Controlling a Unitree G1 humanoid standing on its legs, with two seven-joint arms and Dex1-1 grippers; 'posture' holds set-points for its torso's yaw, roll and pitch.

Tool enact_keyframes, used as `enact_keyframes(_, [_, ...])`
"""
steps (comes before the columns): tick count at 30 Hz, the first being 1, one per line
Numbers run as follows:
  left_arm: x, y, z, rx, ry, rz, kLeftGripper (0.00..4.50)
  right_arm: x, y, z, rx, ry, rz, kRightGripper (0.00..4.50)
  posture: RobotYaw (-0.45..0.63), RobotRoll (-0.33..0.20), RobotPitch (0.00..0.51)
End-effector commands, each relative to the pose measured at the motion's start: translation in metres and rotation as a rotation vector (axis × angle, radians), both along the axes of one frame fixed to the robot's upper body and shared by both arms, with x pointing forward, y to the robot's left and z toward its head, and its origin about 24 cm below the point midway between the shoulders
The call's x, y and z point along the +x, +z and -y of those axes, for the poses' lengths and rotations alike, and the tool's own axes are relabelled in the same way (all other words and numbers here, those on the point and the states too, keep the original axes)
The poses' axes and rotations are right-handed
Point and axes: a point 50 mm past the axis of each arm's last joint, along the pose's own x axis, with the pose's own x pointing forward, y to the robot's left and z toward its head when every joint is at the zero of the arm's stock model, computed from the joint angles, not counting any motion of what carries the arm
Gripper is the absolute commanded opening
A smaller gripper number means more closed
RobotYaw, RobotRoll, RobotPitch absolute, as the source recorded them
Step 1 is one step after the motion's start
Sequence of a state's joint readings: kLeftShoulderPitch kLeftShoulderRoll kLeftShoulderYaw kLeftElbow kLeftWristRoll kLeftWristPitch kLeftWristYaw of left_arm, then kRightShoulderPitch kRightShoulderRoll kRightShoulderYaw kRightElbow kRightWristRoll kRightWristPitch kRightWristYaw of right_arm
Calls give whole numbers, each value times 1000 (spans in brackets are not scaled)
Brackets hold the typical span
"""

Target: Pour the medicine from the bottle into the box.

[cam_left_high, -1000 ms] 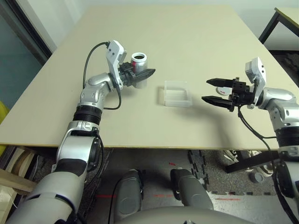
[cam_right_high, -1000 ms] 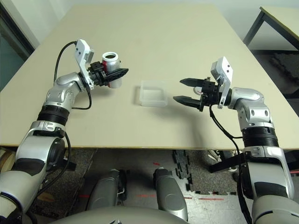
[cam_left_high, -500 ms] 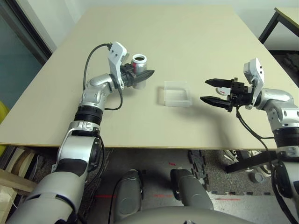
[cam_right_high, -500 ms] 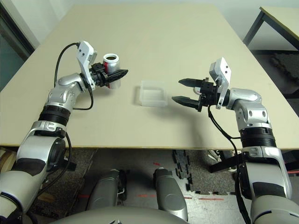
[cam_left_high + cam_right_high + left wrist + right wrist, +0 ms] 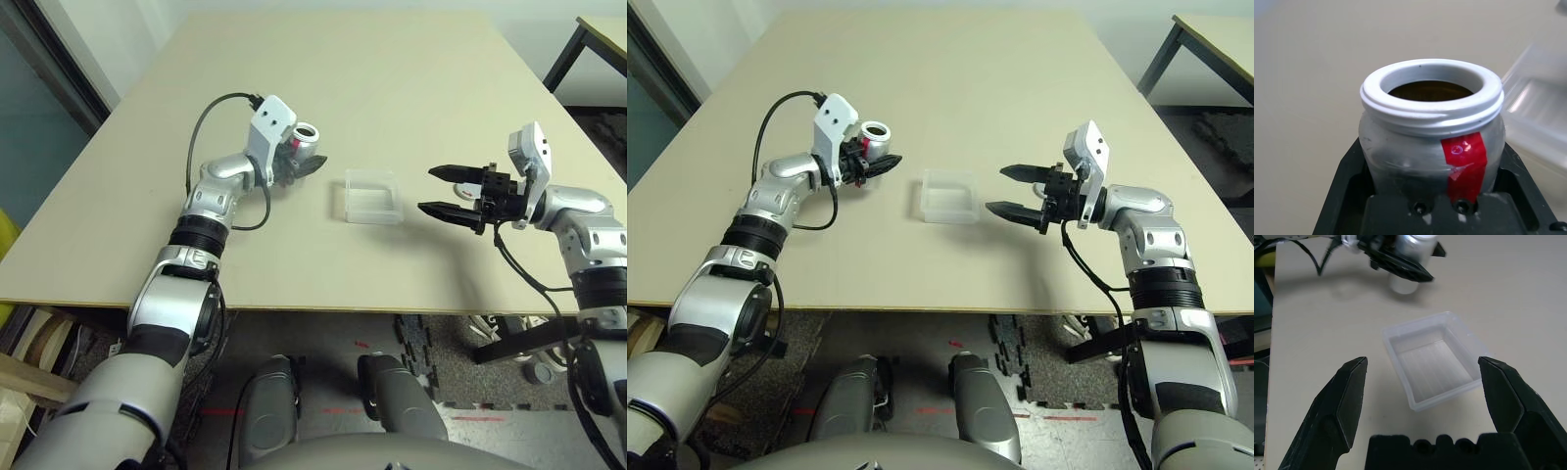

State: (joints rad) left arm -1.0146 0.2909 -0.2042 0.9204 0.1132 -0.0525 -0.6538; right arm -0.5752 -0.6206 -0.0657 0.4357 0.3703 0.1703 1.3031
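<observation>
- The left gripper [image 5: 312,166] is clamping the uncapped silver-grey bottle [image 5: 1432,142], bearing a marked red stripe, left of the box [image 5: 371,196].
- The right gripper [image 5: 438,191] is hanging wide open beside the translucent, round-cornered box.

The worktop [image 5: 411,88] is a plain beige board. A clear plastic box [image 5: 372,197] lies flat near its middle.

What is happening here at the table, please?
The robot's left end effector holds the open bottle above the table, tipped with its mouth towards the clear box. The box looks empty. The right end effector hangs open on the box's other side, holding nothing.
</observation>
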Motion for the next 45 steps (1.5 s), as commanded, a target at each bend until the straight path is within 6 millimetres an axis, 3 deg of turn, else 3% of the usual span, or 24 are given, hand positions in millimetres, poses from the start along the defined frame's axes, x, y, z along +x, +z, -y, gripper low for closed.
enact_keyframes(1, [1,10,18,282,-103,224,2815,0,-3,0,-30,-7,-4,4500,-206,0,89])
enact_keyframes(4, [4,16,29,412,-137,351,2815,0,-4,0,-42,-16,-8,4500,-210,0,88])
enact_keyframes(11, [5,22,52,957,-332,802,2815,-1,-8,0,-59,-25,-18,4500,-213,0,86])
enact_keyframes(21, [8,49,69,1329,-512,1231,2815,-1,-11,-1,-78,-19,-39,4500,-214,0,94])
enact_keyframes(27, [9,51,71,1396,-547,1284,2815,-1,-11,-1,-77,-17,-43,4500,-218,0,93])
enact_keyframes(32, [8,49,73,1337,-516,1236,2815,-1,-12,-1,-77,-15,-46,4500,-219,0,93])
enact_keyframes(37, [9,47,65,1212,-432,1082,2815,-1,-12,-1,-85,-14,-48,4500,-212,0,92])
enact_keyframes(40, [11,49,59,1024,-322,900,2815,-1,-13,-2,-88,-12,-49,4500,-209,0,91])
enact_keyframes(45, [14,50,48,512,-156,463,2815,-1,-14,-1,-109,-9,-52,4500,-193,0,88])
